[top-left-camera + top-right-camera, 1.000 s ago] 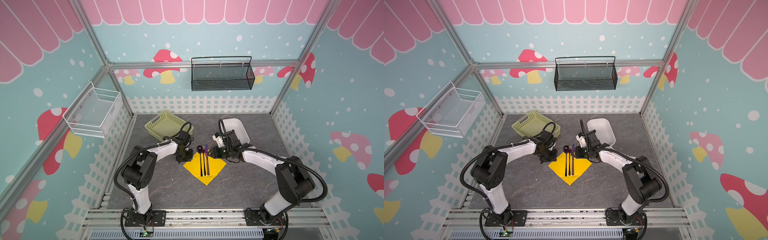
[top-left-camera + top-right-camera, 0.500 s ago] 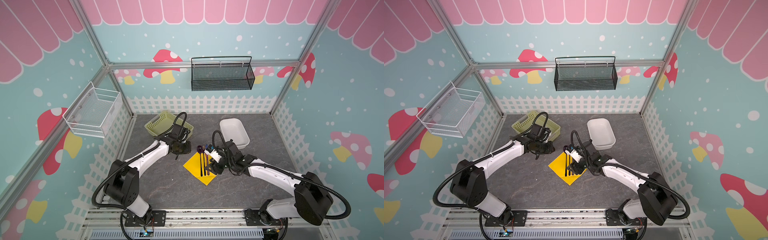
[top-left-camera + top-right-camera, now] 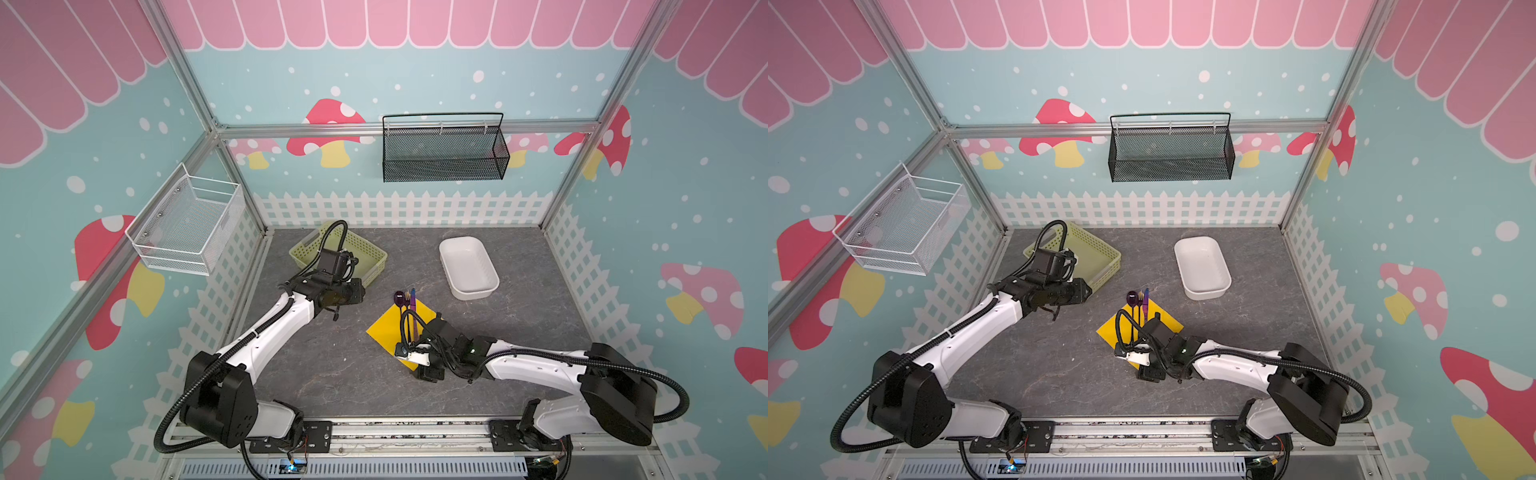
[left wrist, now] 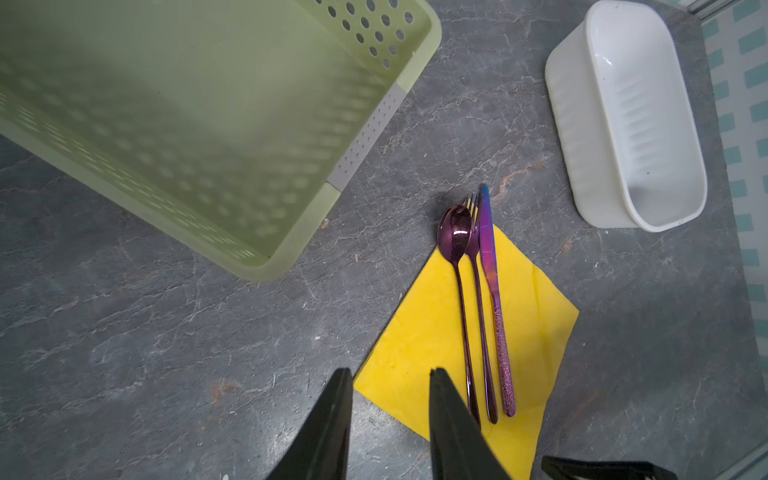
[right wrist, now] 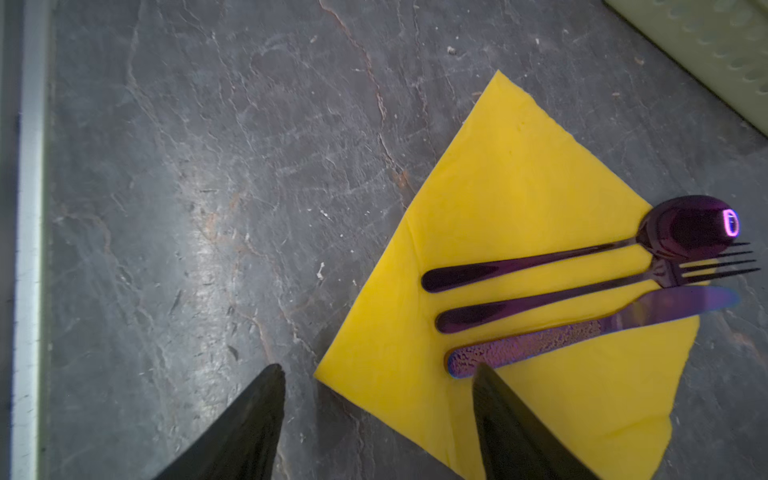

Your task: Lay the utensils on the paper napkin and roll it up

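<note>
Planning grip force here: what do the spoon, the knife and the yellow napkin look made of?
Spoon: mirror-glossy dark purple, sharp highlights on the bowl; coated metal or polished plastic, unclear. Knife: iridescent purple-blue blade, pebbled handle; same doubt. Napkin: thin matte paper, with faint creases.

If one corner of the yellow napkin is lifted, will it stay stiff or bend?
The napkin is probably floppy: it looks thin and lies flat with soft creases, so a lifted corner would likely fold over. It seems light, so a push may slide it. The glossy spoon on it might then shift.
</note>
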You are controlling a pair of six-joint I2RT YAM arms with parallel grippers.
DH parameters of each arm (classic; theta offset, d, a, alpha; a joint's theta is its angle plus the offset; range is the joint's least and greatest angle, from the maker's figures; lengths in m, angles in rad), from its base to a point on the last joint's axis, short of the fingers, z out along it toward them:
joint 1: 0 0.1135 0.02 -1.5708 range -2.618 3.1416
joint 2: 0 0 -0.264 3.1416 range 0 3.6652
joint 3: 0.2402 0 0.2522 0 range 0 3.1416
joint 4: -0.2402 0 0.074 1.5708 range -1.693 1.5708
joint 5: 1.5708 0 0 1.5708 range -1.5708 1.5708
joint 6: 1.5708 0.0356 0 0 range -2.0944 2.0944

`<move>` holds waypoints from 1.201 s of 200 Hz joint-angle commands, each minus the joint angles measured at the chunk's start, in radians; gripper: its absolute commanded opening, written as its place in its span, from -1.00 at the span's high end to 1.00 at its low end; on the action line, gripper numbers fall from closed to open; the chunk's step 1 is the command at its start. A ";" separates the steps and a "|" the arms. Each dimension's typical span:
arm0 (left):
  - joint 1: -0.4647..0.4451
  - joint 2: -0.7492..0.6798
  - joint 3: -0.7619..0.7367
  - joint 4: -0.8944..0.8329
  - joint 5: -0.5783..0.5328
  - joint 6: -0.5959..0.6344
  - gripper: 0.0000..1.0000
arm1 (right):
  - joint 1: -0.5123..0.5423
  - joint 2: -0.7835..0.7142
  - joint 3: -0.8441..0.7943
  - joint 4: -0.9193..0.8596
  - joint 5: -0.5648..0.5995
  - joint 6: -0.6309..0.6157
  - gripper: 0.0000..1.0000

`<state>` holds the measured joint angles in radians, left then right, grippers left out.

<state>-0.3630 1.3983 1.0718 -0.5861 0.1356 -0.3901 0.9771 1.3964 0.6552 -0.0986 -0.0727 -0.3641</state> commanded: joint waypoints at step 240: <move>-0.042 -0.105 -0.215 0.066 0.101 -0.142 0.19 | 0.042 0.031 -0.060 0.193 0.197 -0.195 -0.54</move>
<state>-0.3939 1.3193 0.8875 -0.5327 0.2237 -0.4973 1.0145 1.4502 0.5953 0.0341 0.0776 -0.5190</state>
